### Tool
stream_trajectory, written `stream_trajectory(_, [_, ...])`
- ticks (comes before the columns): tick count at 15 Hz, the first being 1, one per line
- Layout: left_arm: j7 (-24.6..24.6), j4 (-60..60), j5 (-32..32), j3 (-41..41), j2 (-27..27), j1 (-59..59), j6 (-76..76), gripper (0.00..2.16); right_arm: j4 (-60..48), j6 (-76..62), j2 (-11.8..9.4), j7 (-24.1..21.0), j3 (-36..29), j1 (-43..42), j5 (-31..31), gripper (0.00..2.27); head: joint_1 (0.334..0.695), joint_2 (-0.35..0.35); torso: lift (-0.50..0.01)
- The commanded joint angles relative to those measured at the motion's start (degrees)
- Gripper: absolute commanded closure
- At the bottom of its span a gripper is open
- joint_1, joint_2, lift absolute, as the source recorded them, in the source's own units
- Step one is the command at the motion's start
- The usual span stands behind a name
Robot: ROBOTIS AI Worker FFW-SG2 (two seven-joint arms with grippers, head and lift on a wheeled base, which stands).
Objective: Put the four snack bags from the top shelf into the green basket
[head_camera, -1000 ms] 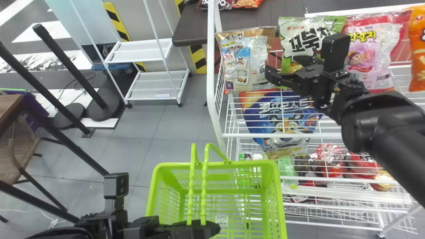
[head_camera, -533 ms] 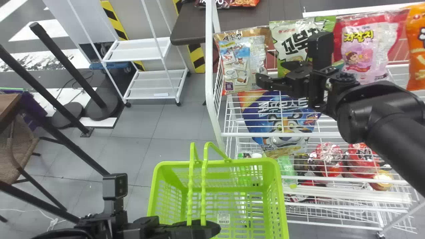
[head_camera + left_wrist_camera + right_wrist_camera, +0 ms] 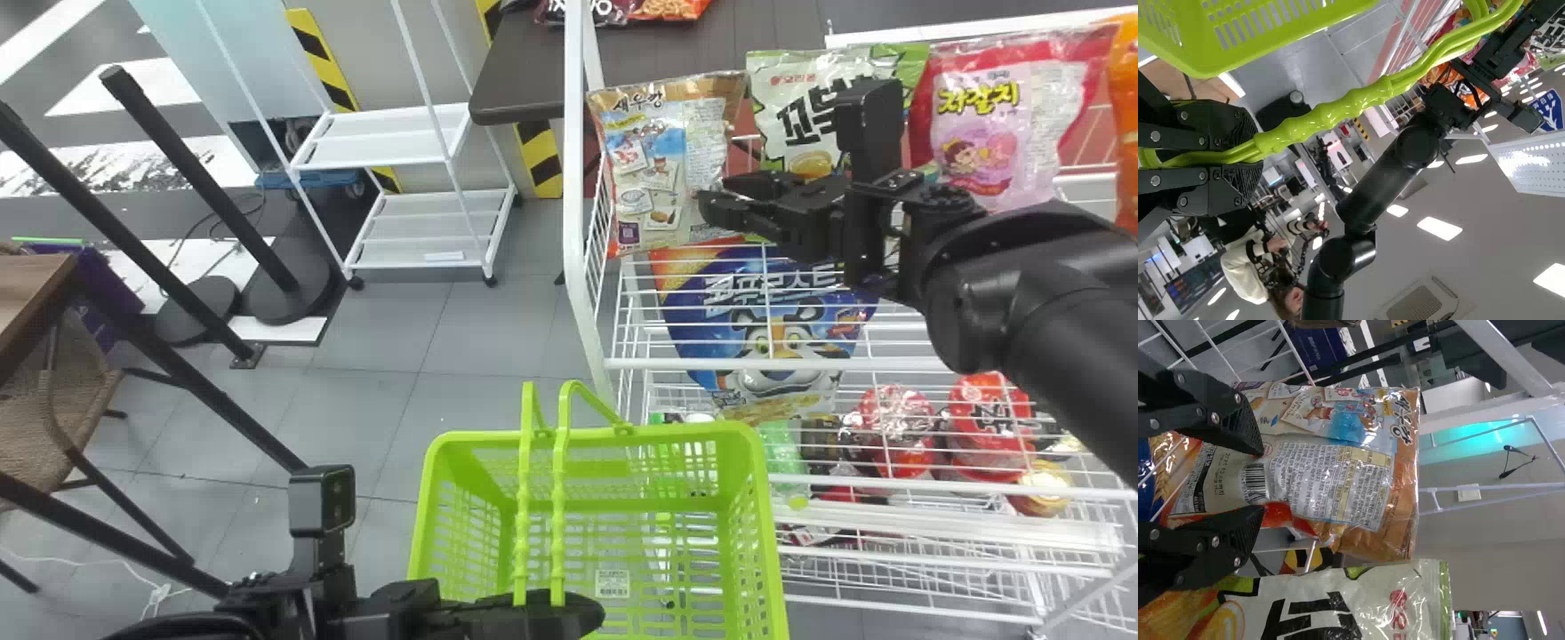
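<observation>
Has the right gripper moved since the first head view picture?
Yes. Judged against the white rack's left post in the head view, the right gripper has moved left, toward that post.

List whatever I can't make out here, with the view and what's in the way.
- Head view: the green-and-white bag's lower right part, behind the right gripper.
- Head view: the orange bag's right side, cut off by the right edge.
- Head view: the green basket's near end, cut off by the bottom edge.
- Left wrist view: the gripped stretch of basket handles, hidden by the left gripper.
</observation>
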Motion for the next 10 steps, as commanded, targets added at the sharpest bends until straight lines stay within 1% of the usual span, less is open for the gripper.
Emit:
stream_trajectory(1, [-0.6,0.1,0.0,0.1,0.1,0.0,-0.1,2.15,-0.1,-0.4,0.1,-0.2,-0.1,0.4,0.1,2.25,0.695,0.264,0.000])
stream_trajectory(3, [-0.6,0.4,0.0,0.2,0.2,0.1,-0.1,2.15,-1.1,-1.4,0.1,0.0,-0.6,1.6,1.4,2.25,0.695,0.262,0.000])
stream_trajectory(6, [-0.6,0.5,0.1,0.7,0.3,0.1,-0.1,2.15,-8.3,-1.3,0.1,-0.1,-1.1,6.1,3.4,2.25,0.695,0.271,0.000])
stream_trajectory(7, [-0.6,0.5,0.1,0.8,0.3,0.0,-0.1,2.15,-10.0,-1.1,0.1,-0.2,-1.1,7.0,3.5,2.25,0.695,0.288,0.000])
stream_trajectory(8, [-0.6,0.5,0.3,0.9,0.4,0.1,-0.1,2.15,-13.4,0.5,0.1,-0.7,-1.2,9.1,4.9,2.25,0.695,0.297,0.000])
stream_trajectory(9, [-0.6,0.5,0.4,1.2,0.4,0.1,-0.1,2.15,-19.1,3.7,0.1,-1.5,-2.6,12.0,7.3,2.25,0.695,0.306,0.000])
stream_trajectory(10, [-0.6,0.5,0.5,1.8,0.5,0.1,-0.1,2.15,-25.7,7.7,0.1,-2.3,-5.4,15.9,11.8,2.25,0.695,0.314,0.000])
